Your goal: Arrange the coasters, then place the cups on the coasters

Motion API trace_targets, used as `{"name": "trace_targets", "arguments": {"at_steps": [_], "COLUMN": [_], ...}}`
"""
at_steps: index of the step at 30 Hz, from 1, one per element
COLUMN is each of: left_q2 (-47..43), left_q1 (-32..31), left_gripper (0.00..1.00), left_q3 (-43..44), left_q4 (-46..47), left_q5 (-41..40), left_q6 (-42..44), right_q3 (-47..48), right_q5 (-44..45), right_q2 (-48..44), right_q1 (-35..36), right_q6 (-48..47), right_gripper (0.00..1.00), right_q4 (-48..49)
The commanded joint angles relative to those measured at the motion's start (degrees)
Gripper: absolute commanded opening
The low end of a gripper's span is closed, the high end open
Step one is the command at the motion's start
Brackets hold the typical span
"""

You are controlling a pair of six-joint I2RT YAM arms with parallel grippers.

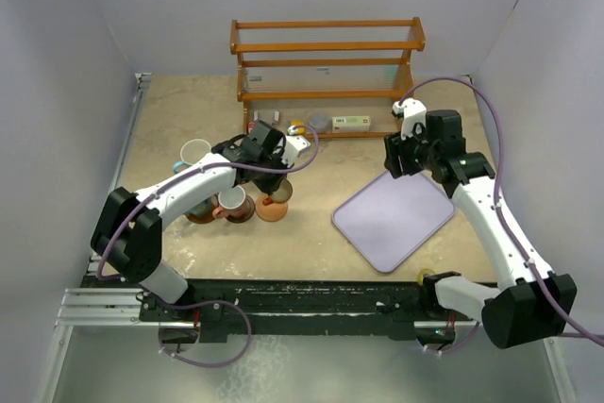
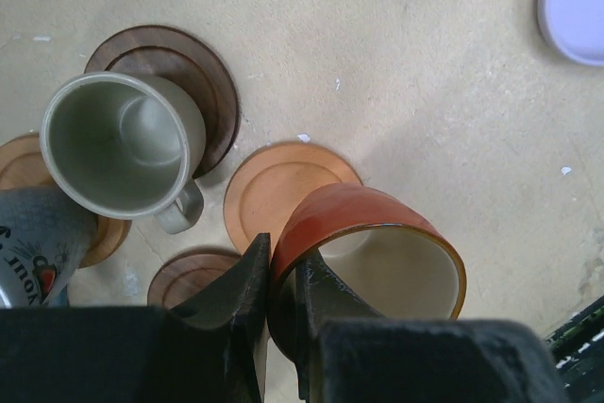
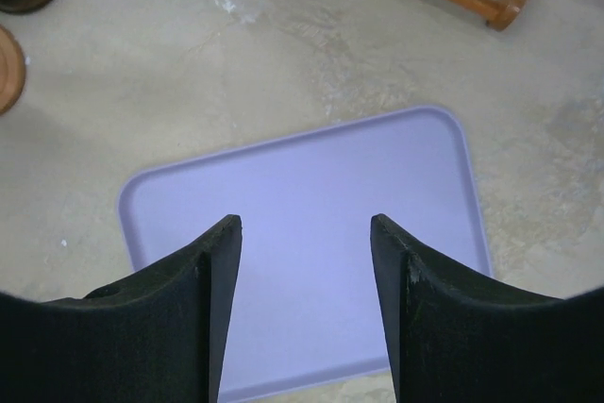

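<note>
- At the left gripper: pinched tight on the wall of the orange cup, with one finger inside the mouth and one outside.
- Hangs with its mouth open to the wrist view, over the near right edge of the light orange coaster; impossible to tell whether touching it or just above.
- Calls, by the look of it, for a short shift toward that coaster's middle, up and left in the wrist view, before any release.
- Beside it: a grey-green cup seated on a dark coaster, a printed grey cup on an orange coaster, and a small dark coaster just beside the fingers, with nothing on its visible part.
- At the right gripper: spread wide, holding nothing, above the lavender tray, well apart from the cups and plainly the farther arm.
</note>
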Motion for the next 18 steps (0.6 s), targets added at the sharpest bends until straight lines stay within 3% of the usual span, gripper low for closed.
{"name": "trace_targets", "arguments": {"at_steps": [1,18], "left_q2": [1.32,2.35], "left_q1": [0.21,4.23], "left_gripper": [0.03,0.03], "left_q3": [-0.38,-5.66], "left_q4": [1.4,4.04], "left_q5": [0.37,3.22], "left_q6": [2.22,0.61], "right_q3": [-2.32,-2.36], "right_q5": [-6.38,-11.03], "right_q2": [-3.44,-3.76], "right_q1": [-1.63,-3.51], "right_q6": [-3.5,-5.66], "right_gripper": [0.6,0.67], "right_q4": [-1.15,-4.61]}}
